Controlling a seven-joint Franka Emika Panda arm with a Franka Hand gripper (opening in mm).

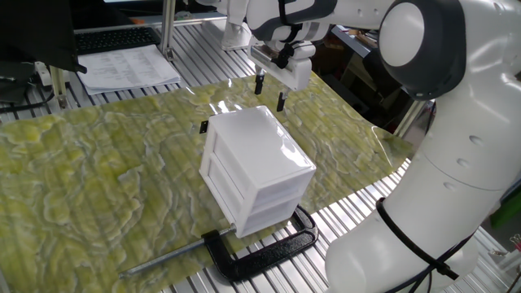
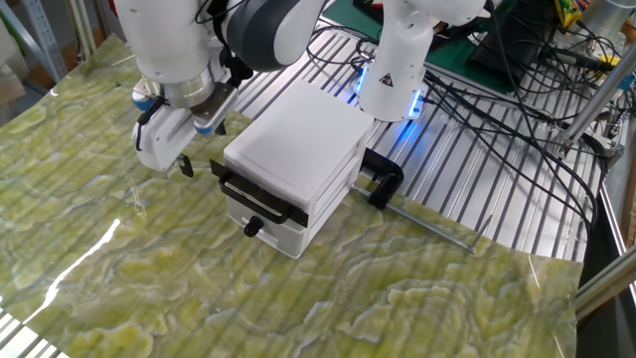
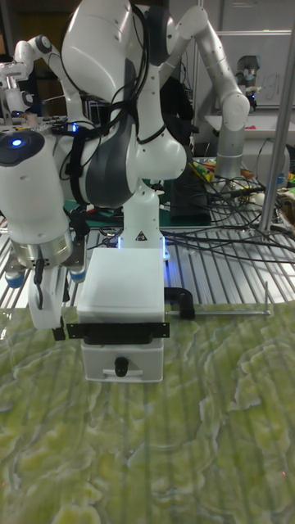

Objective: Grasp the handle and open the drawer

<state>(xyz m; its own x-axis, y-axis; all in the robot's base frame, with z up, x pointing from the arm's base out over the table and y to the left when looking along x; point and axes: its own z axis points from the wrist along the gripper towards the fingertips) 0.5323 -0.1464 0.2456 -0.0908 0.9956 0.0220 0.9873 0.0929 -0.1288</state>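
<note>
The white two-finger tool (image 2: 199, 164) is hanging with its black fingertips (image 1: 260, 84) spread wide and nothing between them, hovering just beside the upper front corner of the glossy white plastic box (image 2: 298, 159). In the tall fixed view the tool (image 3: 59, 332) is sitting off the box's side, level with the black bar (image 3: 118, 331) running across the box's front. Below that bar, the shallow white drawer (image 2: 266, 227) is sitting shut in the box, and its tiny black knob handle (image 2: 252, 228) is facing out over the green marbled surface (image 2: 149, 288), untouched and apart from the tool. Beside the box, a large black C-clamp (image 1: 264, 251) is gripping at the surface's edge.
</note>
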